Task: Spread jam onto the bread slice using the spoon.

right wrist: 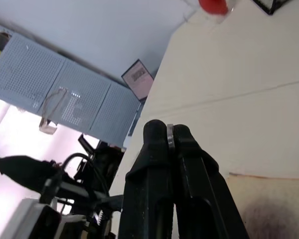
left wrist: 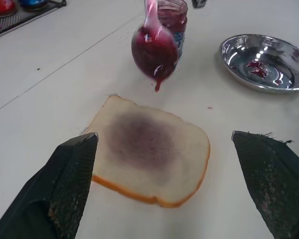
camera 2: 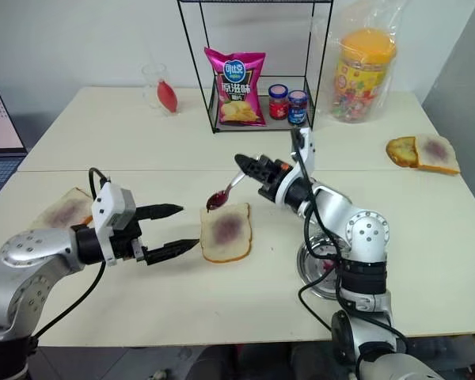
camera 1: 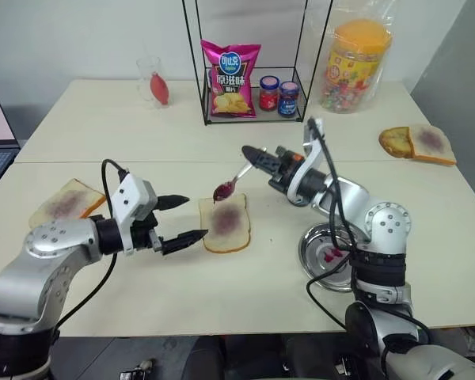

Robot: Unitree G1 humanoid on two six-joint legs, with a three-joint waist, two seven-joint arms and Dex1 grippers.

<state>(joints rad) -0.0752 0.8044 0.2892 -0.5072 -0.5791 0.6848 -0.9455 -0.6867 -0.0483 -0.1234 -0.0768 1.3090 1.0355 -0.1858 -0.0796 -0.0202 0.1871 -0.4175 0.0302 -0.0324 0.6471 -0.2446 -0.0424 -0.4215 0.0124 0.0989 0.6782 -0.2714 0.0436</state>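
Both head cameras look forward and down over the table (camera 1: 245,309) from above the arms, and they share nearly the whole scene, one set slightly to the side of the other. The left wrist camera sits low and close, looking along the spread fingers (left wrist: 70,184) of the left gripper (camera 1: 181,218) at the bread slice (left wrist: 149,154) just ahead of them, with the loaded spoon (left wrist: 153,47) above its far edge and the steel dish (left wrist: 264,62) beyond. The right wrist camera, closer still, looks up past the right gripper (right wrist: 170,137), pinched on the spoon's handle, to a wall and the table's far end.
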